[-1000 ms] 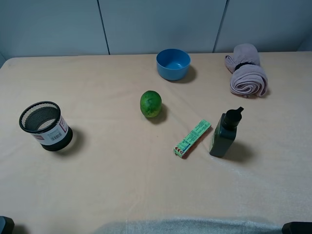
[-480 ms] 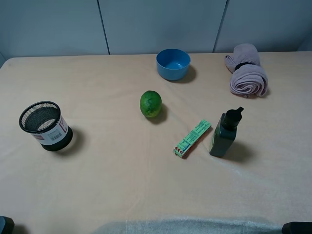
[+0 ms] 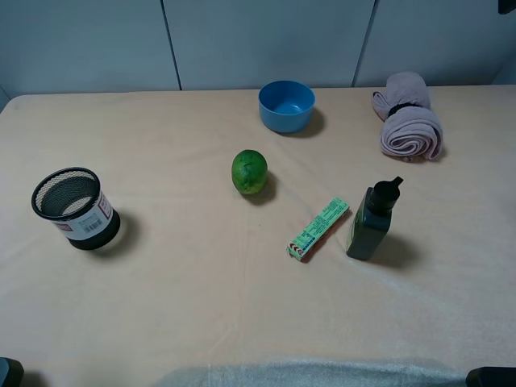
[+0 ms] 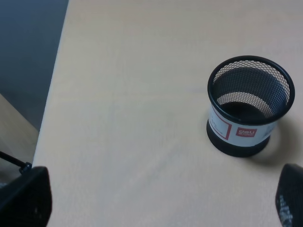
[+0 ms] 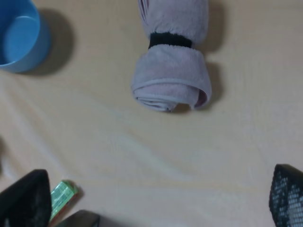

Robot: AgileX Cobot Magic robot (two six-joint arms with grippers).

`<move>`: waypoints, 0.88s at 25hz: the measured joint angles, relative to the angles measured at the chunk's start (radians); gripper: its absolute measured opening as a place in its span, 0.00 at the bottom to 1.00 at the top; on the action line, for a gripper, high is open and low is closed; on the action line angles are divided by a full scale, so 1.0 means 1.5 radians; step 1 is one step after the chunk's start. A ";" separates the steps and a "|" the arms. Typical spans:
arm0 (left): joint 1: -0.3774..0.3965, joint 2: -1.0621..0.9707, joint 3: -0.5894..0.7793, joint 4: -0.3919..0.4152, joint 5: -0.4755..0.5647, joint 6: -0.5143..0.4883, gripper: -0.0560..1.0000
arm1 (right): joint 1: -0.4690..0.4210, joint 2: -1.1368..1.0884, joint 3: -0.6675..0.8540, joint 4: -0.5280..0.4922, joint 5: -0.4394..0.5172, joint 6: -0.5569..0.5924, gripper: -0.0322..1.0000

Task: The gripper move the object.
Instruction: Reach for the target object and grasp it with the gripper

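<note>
You see only the dark tips of the left fingers (image 4: 26,198); the picture's edge cuts off the rest. The right fingers (image 5: 23,201) are cut the same way. In the right wrist view the edge also cuts the blue bowl (image 5: 19,35) and the towel roll (image 5: 171,56), the dark bottle (image 5: 81,219) is just a sliver, and the green packet (image 5: 62,195) has print too small to read.

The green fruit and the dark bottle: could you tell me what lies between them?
A green packet lies between fruit and bottle, in the high view.
</note>
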 joint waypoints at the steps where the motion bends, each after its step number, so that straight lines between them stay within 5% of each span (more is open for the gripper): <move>1: 0.000 0.000 0.000 0.000 0.000 0.000 0.94 | 0.000 0.019 -0.009 0.001 0.000 -0.001 0.70; 22: 0.000 0.000 0.000 0.000 0.000 0.000 0.94 | 0.000 0.314 -0.149 0.036 -0.058 -0.053 0.70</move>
